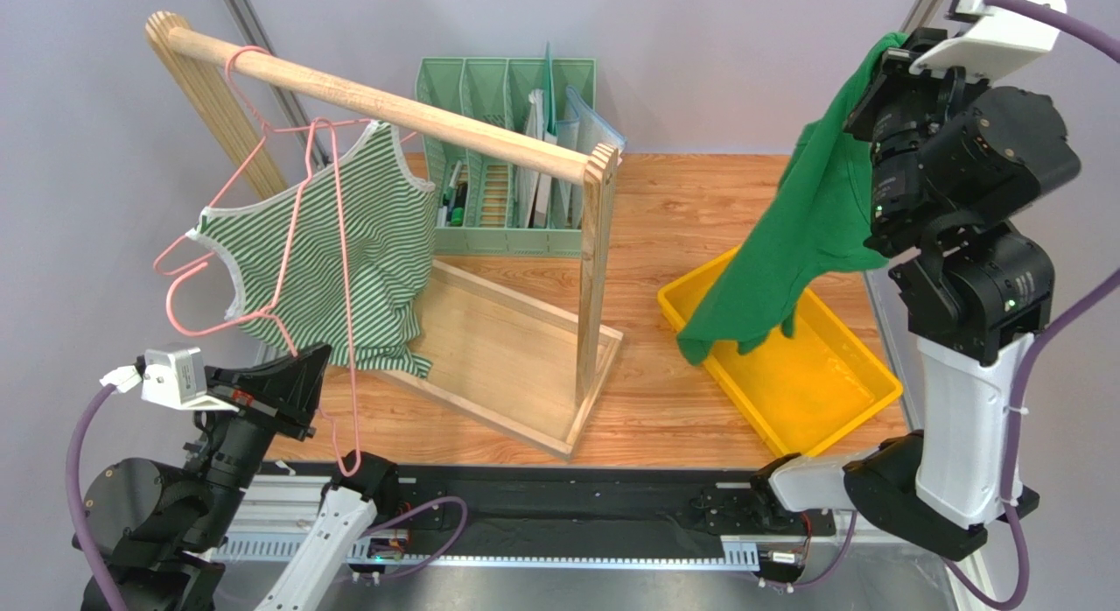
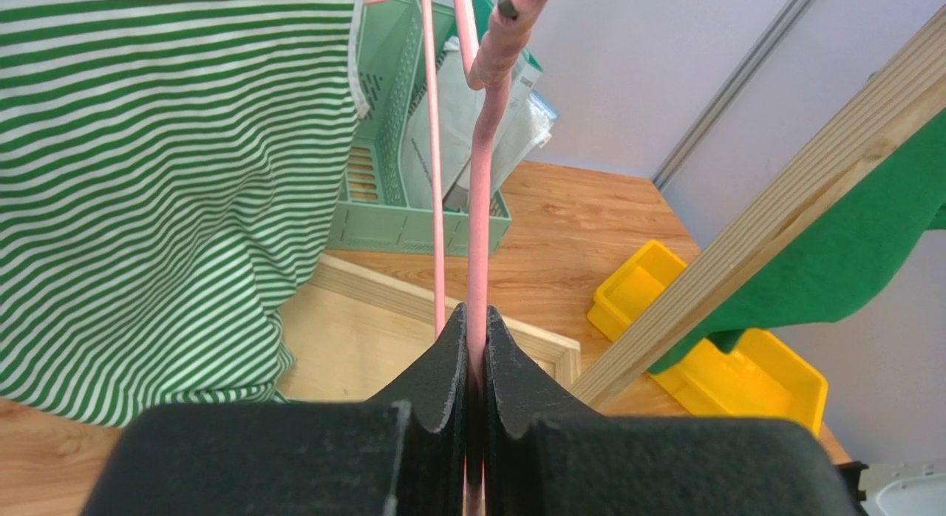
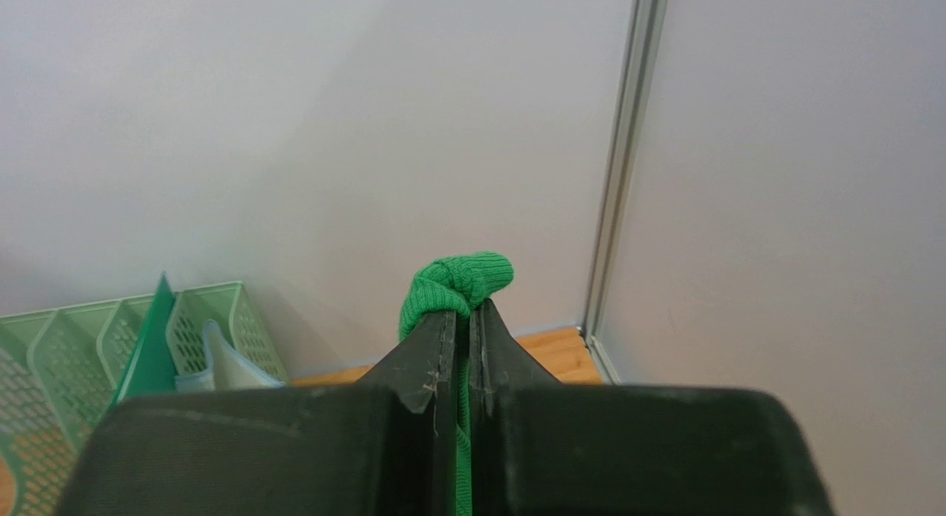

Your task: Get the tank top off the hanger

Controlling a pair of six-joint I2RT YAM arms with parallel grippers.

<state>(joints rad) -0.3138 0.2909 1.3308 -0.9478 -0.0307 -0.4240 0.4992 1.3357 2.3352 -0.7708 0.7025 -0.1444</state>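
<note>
My right gripper (image 1: 897, 62) is shut on a solid green tank top (image 1: 805, 237) and holds it high, so that it hangs free with its lower end over the yellow bin (image 1: 861, 408). In the right wrist view a green fold (image 3: 458, 281) bulges above the shut fingertips of my right gripper (image 3: 471, 312). My left gripper (image 1: 320, 362) is shut on a thin pink wire hanger (image 1: 349, 421). In the left wrist view the wire (image 2: 480, 228) runs up from between the closed fingers of my left gripper (image 2: 475, 322). No green cloth shows on that wire.
A green-and-white striped top (image 1: 345, 250) hangs on pink hanger wire from the wooden rail (image 1: 395, 106) of a wooden rack, close to the left gripper. A mint file organizer (image 1: 506, 106) stands behind. The rack's upright post (image 1: 594, 270) stands between the arms.
</note>
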